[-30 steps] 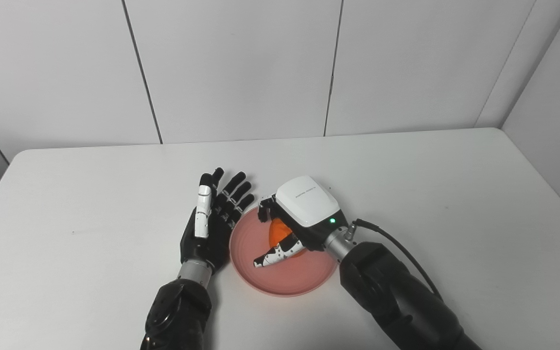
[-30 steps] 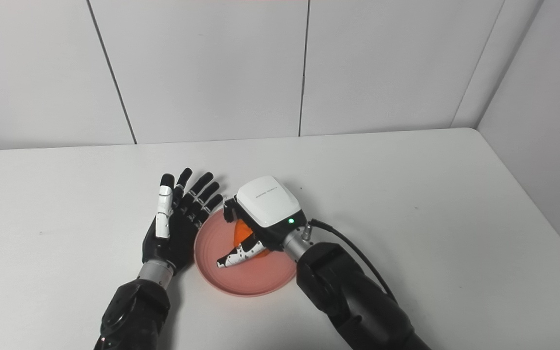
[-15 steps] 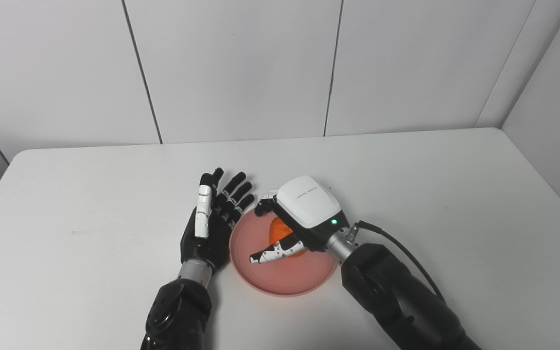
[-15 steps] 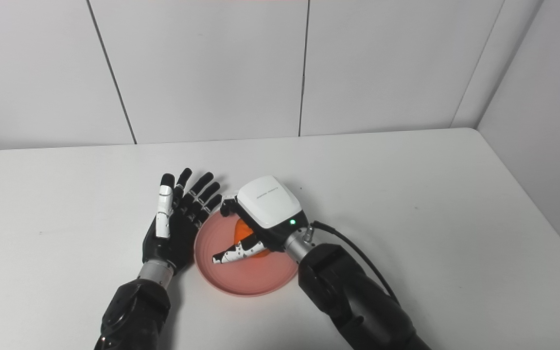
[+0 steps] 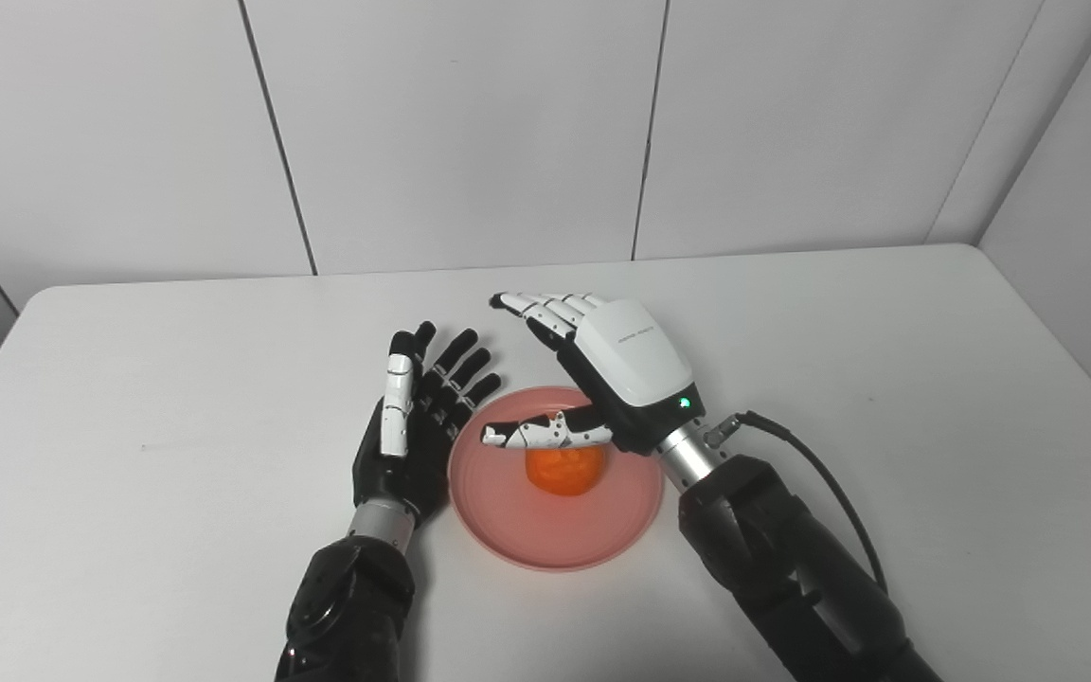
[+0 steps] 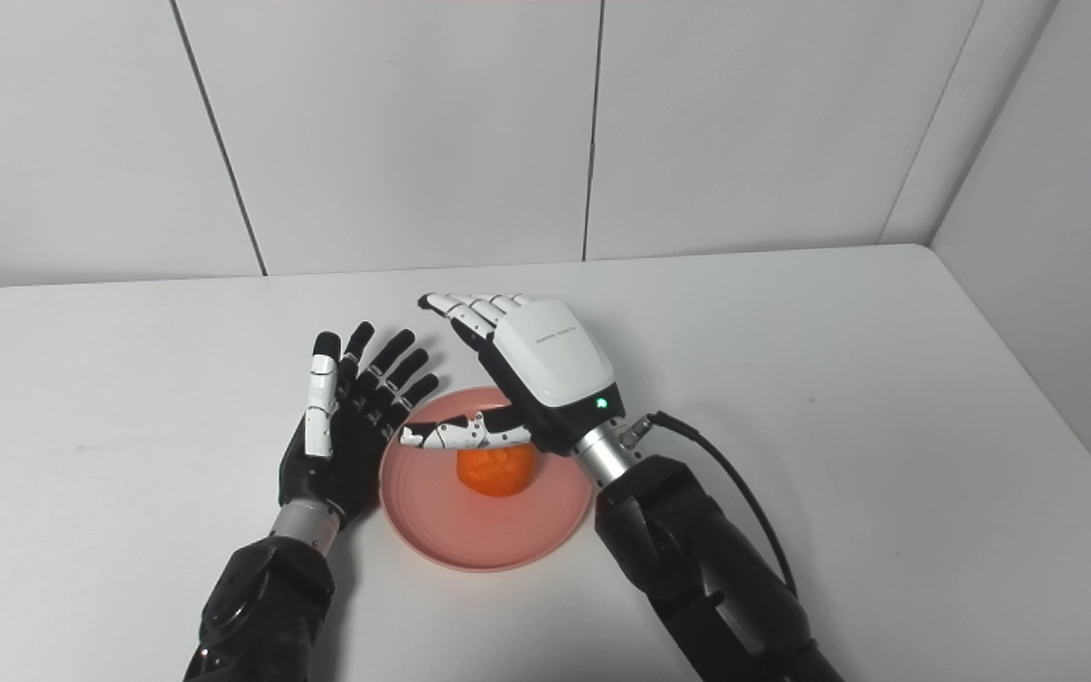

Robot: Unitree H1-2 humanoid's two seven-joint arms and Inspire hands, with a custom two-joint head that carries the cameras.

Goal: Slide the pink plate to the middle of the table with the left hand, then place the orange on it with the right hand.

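Observation:
The pink plate (image 5: 545, 530) lies on the white table near its middle. The orange (image 5: 563, 467) rests on the plate, free of any hand. My right hand (image 5: 617, 365) is open with its fingers stretched out, raised above the plate's far edge; its thumb (image 5: 545, 434) hangs just over the orange. My left hand (image 5: 418, 417) is open, palm up and fingers spread, resting on the table against the plate's left rim. The same scene shows in the right eye view, with the orange (image 6: 496, 468) on the plate (image 6: 470, 530).
The white table (image 5: 886, 379) is bordered by white wall panels behind and on the right. A black cable (image 5: 820, 464) loops off my right wrist.
My right hand has opened, let go of the orange and risen above the plate. The orange now rests on the plate. My left hand has stayed put.

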